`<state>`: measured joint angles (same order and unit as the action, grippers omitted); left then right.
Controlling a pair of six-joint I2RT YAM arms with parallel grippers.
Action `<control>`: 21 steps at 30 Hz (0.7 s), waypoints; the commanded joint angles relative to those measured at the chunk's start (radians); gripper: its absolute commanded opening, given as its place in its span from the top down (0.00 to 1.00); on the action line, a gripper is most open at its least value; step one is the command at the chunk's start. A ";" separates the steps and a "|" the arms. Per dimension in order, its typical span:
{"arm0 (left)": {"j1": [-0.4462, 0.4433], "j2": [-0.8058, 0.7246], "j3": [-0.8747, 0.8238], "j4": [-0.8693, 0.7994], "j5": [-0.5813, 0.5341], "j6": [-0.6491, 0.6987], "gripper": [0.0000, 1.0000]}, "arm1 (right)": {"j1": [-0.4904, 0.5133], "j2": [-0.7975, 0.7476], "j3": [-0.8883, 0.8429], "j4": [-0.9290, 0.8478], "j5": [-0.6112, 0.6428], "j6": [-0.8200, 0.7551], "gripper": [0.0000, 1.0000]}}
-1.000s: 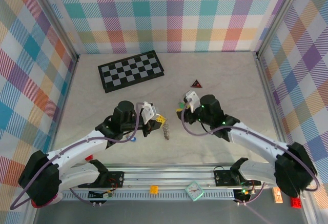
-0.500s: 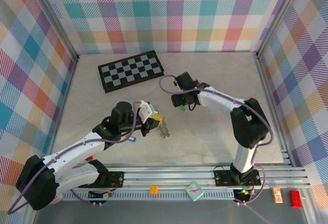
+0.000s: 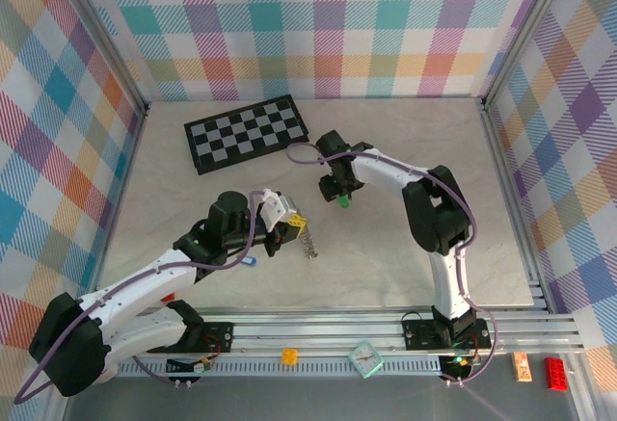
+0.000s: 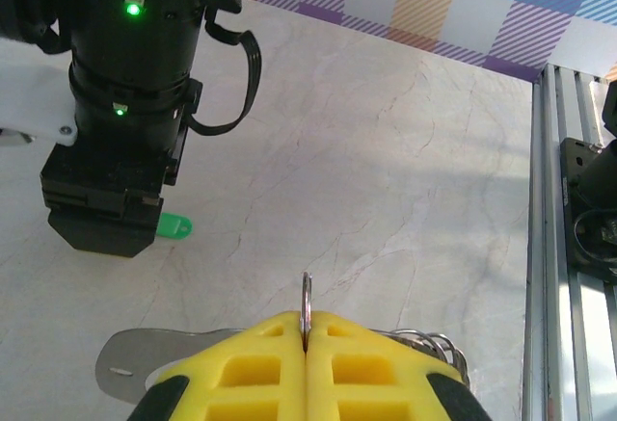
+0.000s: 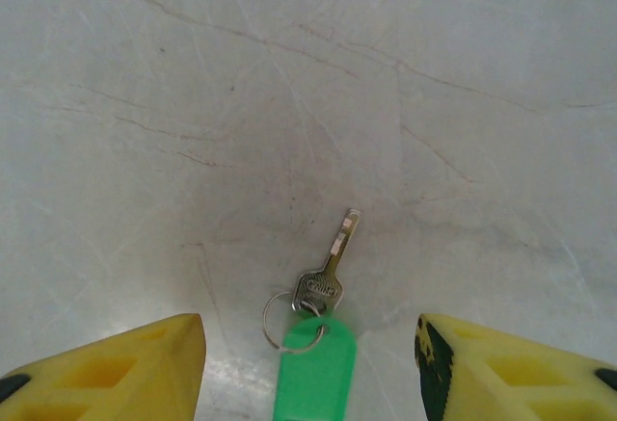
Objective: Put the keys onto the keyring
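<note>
Centrally, green key (image 5: 313, 363) between wide-apart right jaws, tabletop (image 5: 289, 103) all round.

Robot lab test cell. Marble-look counter (image 3: 434, 142) is boxed in by plaid-printed panels (image 3: 318, 26) hung on aluminium posts (image 3: 101, 36). Left arm (image 3: 145, 281) and right arm (image 3: 439, 214) are bolted to slotted rail (image 3: 318, 329) at near edge.

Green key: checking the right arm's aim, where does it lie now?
The green key lies on the table under the open right gripper, between its fingers in the right wrist view; from above, it is mid-table, right of the checkerboard.
</note>
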<state>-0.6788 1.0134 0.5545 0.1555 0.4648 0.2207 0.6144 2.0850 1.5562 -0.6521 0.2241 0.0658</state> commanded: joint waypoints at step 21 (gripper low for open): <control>-0.014 -0.025 -0.008 0.004 0.011 0.017 1.00 | -0.003 0.091 0.100 -0.129 0.055 -0.037 0.60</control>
<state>-0.6788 1.0084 0.5503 0.1467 0.4652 0.2283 0.6163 2.1918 1.6833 -0.7406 0.2321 0.0284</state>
